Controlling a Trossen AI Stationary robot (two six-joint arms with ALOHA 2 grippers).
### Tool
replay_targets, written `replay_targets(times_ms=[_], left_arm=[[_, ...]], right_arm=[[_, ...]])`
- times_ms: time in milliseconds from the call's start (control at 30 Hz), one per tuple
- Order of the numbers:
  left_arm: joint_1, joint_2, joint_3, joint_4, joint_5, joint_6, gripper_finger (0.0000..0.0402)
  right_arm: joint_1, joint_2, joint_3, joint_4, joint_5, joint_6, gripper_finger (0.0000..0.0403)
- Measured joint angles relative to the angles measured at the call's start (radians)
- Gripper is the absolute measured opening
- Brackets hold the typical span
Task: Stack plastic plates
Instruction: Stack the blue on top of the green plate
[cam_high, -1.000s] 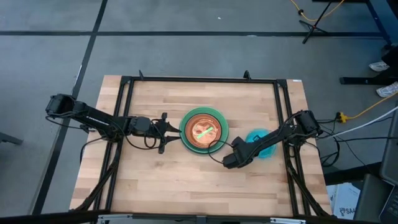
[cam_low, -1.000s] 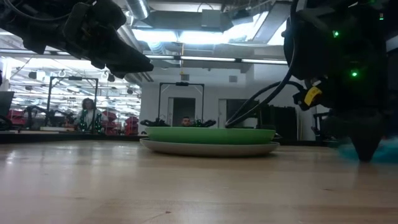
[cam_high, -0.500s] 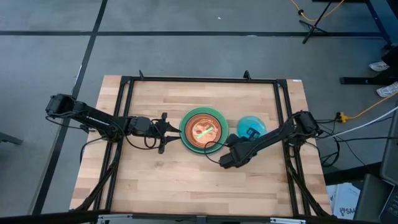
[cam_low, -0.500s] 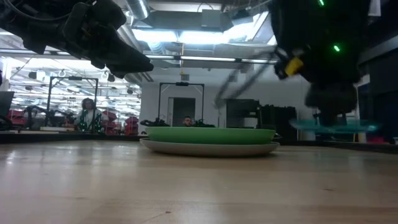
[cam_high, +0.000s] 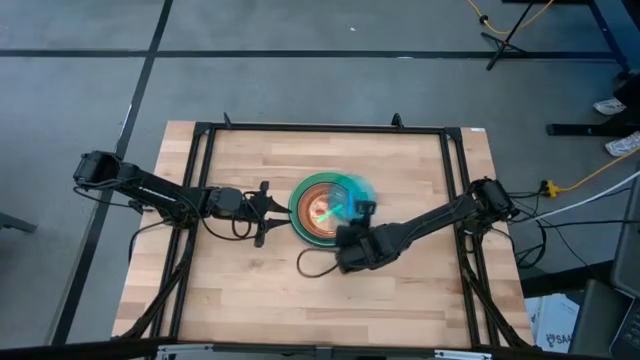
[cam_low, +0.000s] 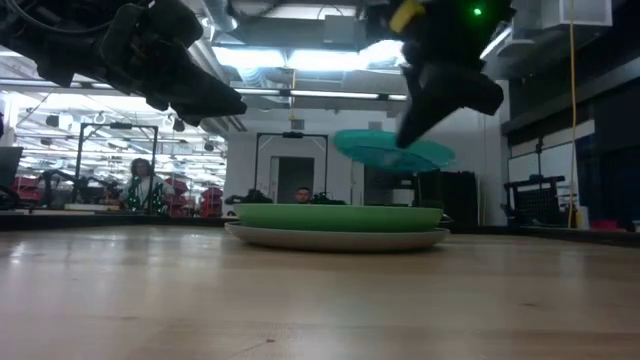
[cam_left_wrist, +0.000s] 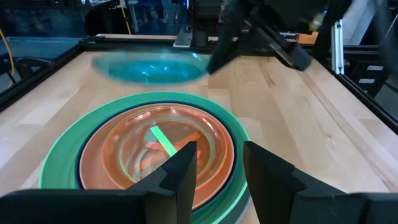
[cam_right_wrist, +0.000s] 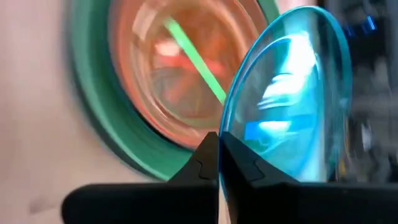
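The right gripper (cam_right_wrist: 217, 146) has its fingers clenched on the rim of the cyan plate (cam_right_wrist: 292, 99), a small round plate of clear, glossy plastic, and it holds this plate in the air above the stack (cam_high: 328, 207) at the middle of the desk (cam_high: 250, 290). In the low view the cyan plate (cam_low: 390, 152) hangs clearly over the stack (cam_low: 337, 224), not touching it, with open air between them, and it is a little tilted. From above, the cyan plate (cam_high: 352, 195) is blurred and covers the stack's right part. The stack has wide plates at the bottom: a pale one lies on the wood, then a light green one, and the left wrist view shows a dark teal rim inside the green. On top sits a translucent orange plate (cam_left_wrist: 155, 152), smooth and shiny, with a bright green streak showing in its middle. The left gripper (cam_high: 262, 210) waits just beside the stack's left edge, raised off the desk, its fingers (cam_left_wrist: 186, 171) released and pointing at the stack. The desk is of light wood planks with a black frame along its sides. Much bare wood lies all around the stack, mostly in front of it. Far behind the desk in the low view, a person (cam_low: 143, 187) is in the room.
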Motion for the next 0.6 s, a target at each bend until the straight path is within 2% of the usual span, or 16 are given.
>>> replay_targets(times_ms=[133, 300, 600], left_arm=[[0.0, 0.0, 0.0, 0.0, 0.0, -0.001, 0.0124], [0.0, 0.0, 0.0, 0.0, 0.0, 0.0, 0.0124], [0.0, 0.0, 0.0, 0.0, 0.0, -0.001, 0.0124]], right_arm=[[0.0, 0.0, 0.0, 0.167, -0.055, -0.223, 0.0001], [0.0, 0.0, 0.001, 0.29, -0.114, -0.373, 0.0001], [-0.059, 0.0, -0.02, 0.376, -0.252, -0.411, 0.0]])
